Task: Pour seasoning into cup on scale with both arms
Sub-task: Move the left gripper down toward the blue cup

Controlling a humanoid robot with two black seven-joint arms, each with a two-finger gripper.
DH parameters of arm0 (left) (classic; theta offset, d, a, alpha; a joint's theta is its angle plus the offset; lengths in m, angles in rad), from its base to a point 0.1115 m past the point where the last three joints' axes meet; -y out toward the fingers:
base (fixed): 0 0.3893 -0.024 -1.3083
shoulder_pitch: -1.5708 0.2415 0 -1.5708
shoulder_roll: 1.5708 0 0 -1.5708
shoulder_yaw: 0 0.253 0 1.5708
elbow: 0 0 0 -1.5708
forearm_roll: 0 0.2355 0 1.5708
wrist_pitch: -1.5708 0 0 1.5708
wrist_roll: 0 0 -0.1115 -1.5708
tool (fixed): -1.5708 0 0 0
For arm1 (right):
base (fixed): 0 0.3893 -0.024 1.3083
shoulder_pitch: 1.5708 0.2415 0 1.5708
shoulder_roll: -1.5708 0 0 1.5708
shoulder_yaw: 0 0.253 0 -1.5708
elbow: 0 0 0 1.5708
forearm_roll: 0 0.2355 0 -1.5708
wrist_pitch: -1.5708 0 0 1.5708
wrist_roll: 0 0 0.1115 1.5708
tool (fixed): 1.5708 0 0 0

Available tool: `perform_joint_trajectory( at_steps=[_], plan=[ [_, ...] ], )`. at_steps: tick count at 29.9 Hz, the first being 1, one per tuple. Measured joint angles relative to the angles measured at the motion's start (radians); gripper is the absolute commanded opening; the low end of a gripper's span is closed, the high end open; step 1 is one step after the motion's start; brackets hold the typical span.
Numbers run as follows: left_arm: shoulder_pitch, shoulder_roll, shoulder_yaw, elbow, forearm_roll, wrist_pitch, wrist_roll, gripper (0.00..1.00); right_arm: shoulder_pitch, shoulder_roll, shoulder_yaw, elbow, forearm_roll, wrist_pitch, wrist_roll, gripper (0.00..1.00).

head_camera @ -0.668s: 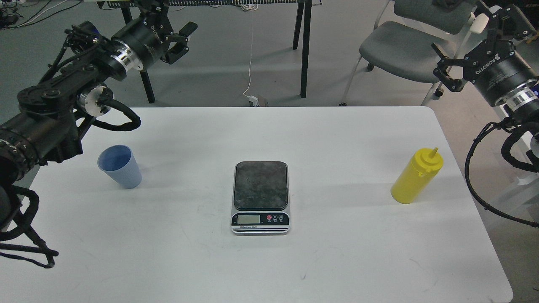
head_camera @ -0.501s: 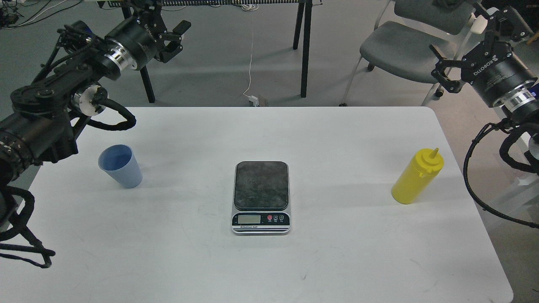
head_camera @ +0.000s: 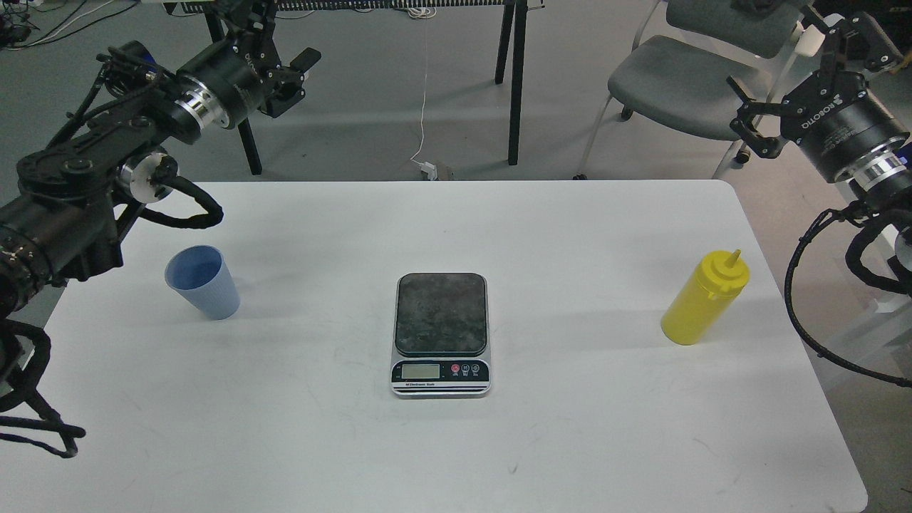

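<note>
On the white table (head_camera: 570,235), the scale (head_camera: 442,333) sat at centre, long axis 12 to 6 o'clock, display nearest. The yellow seasoning bottle (head_camera: 704,299) stood at 3 o'clock, nozzle up, below the empty right gripper (head_camera: 748,121), fingers apart. The cup (head_camera: 202,281) stood at 9 o'clock, well below the left gripper (head_camera: 292,78), also parted and empty.

The scale (head_camera: 441,333) sits mid-table (head_camera: 570,442), cup (head_camera: 203,281) far left, seasoning (head_camera: 704,299) far right, both upright.

The scale (head_camera: 441,333) sits between cup (head_camera: 202,281) left and seasoning (head_camera: 704,298) right.
</note>
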Motion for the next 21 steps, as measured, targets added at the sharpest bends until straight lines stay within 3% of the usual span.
perform_joint_trajectory(
  at_steps=[9, 15, 21],
  plan=[
    [-0.017, 0.211, 0.034, -0.013, 0.615, 0.0, 0.0, 0.99, -0.005, -0.001, 0.002, 0.001, 0.0, 0.0, 0.001, 0.98],
    [0.035, 0.265, 0.057, -0.019, 0.838, 0.001, 0.0, 0.99, -0.008, 0.002, 0.002, 0.003, 0.0, 0.0, 0.003, 0.98],
    [0.111, 0.268, 0.126, -0.019, 0.987, 0.102, 0.0, 0.99, -0.011, 0.002, 0.002, 0.004, 0.0, 0.0, 0.003, 0.98]
  ],
)
